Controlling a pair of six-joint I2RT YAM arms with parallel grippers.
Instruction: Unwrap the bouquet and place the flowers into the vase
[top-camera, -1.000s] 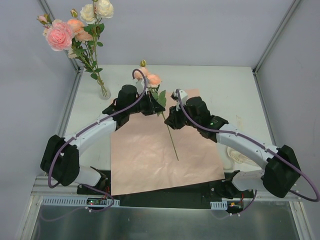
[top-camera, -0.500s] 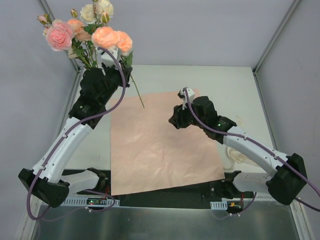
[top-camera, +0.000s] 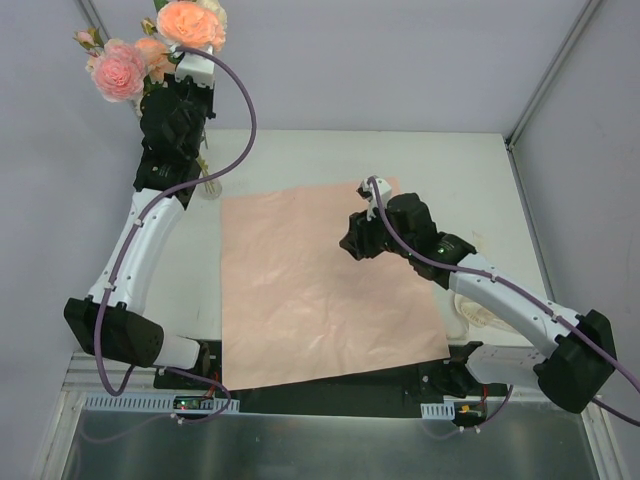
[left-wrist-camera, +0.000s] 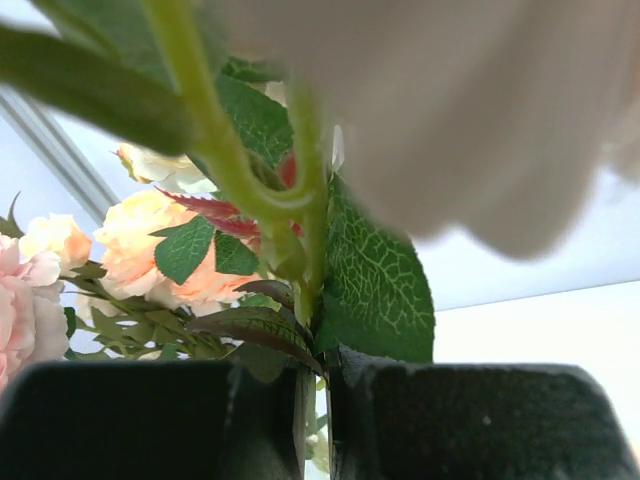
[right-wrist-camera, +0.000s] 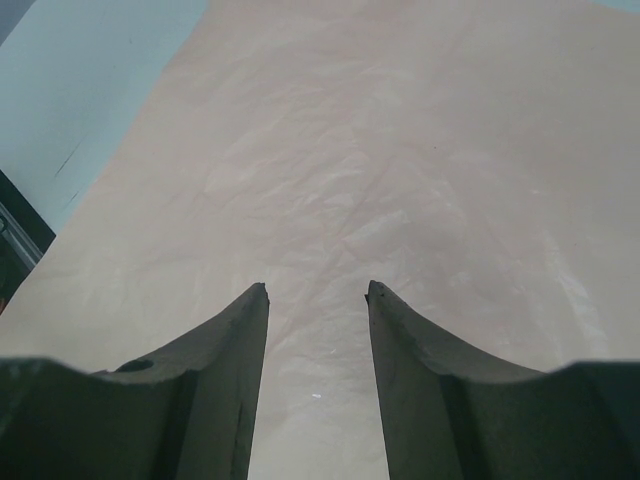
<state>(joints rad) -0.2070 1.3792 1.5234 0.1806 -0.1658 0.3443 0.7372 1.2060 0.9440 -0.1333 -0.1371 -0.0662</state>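
The left gripper (left-wrist-camera: 315, 400) is up at the far left corner of the table (top-camera: 450, 170), its jaws closed tight on the green stem (left-wrist-camera: 305, 300) of a peach rose (top-camera: 188, 22) whose bloom sits above the arm. From the left wrist view, the stem runs straight up from between the jaws, with veined leaves (left-wrist-camera: 375, 285) around it and a blurred pale bloom filling the top of the picture. Just beside it are the flowers (top-camera: 118, 70) already standing in the vase (top-camera: 209, 185), pink, peach and cream heads high above the small clear glass. The arm hides whether the held stem's lower end reaches the vase neck, so I cannot tell. The pink paper (top-camera: 320, 290) lies spread flat in the middle of the table, unwrapped, with no flowers on it. The right gripper (right-wrist-camera: 317, 300) hangs low over the far right part of that sheet, jaws parted about halfway with nothing between them, only creased paper showing in the gap. A cream ribbon (top-camera: 465, 315) lies bunched at the paper's right edge, partly hidden behind the right arm.
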